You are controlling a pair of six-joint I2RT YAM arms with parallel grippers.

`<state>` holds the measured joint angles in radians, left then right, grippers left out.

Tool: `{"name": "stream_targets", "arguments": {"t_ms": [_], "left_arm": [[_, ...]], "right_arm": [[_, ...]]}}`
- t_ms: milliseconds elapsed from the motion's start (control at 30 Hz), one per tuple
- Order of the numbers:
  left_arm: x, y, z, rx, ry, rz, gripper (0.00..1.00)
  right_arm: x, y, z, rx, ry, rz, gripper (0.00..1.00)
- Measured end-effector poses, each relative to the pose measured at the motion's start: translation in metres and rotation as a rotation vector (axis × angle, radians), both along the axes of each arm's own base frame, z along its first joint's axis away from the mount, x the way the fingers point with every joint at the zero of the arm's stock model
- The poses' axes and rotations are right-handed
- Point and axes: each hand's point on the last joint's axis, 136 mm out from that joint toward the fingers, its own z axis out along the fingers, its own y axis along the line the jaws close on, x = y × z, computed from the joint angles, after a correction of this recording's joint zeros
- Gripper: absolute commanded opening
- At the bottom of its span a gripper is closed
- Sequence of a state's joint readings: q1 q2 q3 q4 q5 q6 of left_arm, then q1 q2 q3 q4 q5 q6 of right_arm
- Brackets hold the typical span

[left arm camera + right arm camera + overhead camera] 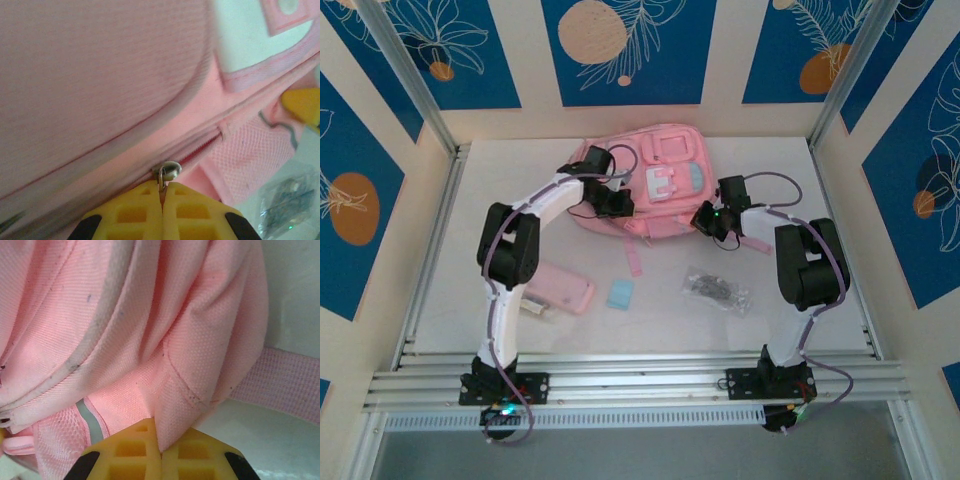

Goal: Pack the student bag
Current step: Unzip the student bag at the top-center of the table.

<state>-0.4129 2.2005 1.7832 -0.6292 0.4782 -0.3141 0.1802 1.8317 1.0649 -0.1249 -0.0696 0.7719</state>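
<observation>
**Zip pull pinched, bag braced: time to draw the zip open**

Your left hand (pixel 162 195) is shut tight on the small metal zip pull (pixel 167 171), with the student bag (pixel 100 75) pressed right up against its fingertips. Your right hand (pixel 159 440) is clamped on a fold of the bag's pink fabric at a side seam. The zip looks closed, so the step in hand is probably opening it. Pull along the line of the teeth, which run up and to the right of the left hand, rather than away from the bag, or the little pull may slip out. Hold the right hand firm as a counter-hold so the soft bag does not drag across the bench (pixel 480 180). The pencil case (pixel 560 288) lies nearer to you than the left hand, off to its left.
</observation>
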Motion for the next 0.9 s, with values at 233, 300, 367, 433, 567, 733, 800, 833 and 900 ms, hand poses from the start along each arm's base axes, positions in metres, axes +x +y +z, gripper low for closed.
{"name": "stream_targets", "arguments": {"t_ms": [233, 300, 367, 433, 567, 733, 800, 833, 900], "left_arm": [[-0.013, 0.031, -0.011, -0.01, 0.086, 0.021, 0.0], [-0.018, 0.031, -0.015, -0.021, 0.097, 0.019, 0.0], [-0.021, 0.033, -0.016, -0.019, 0.1, 0.018, 0.0], [-0.021, 0.036, -0.015, 0.003, 0.085, 0.019, 0.0], [-0.021, 0.056, -0.013, 0.118, 0.019, 0.029, 0.0], [-0.024, 0.06, 0.0, 0.135, -0.025, 0.029, 0.0], [-0.027, 0.049, 0.004, 0.111, -0.031, 0.006, 0.0], [-0.031, 0.041, 0.007, 0.098, -0.03, -0.01, 0.0], [-0.038, 0.027, 0.011, 0.074, -0.022, -0.039, 0.0]], "right_arm": [[0.003, -0.023, 0.004, -0.019, 0.003, -0.026, 0.0], [0.003, -0.026, 0.004, -0.022, 0.005, -0.025, 0.0], [0.003, -0.03, 0.004, -0.029, 0.012, -0.026, 0.0], [0.004, -0.033, 0.006, -0.037, 0.015, -0.022, 0.0], [0.007, -0.038, 0.014, -0.06, 0.015, -0.008, 0.0], [0.032, -0.061, 0.028, -0.075, 0.016, -0.042, 0.01], [0.043, -0.069, 0.031, -0.067, 0.022, -0.054, 0.21], [0.046, -0.072, 0.032, -0.063, 0.024, -0.064, 0.34], [0.048, -0.079, 0.036, -0.065, 0.015, -0.081, 0.52]]}}
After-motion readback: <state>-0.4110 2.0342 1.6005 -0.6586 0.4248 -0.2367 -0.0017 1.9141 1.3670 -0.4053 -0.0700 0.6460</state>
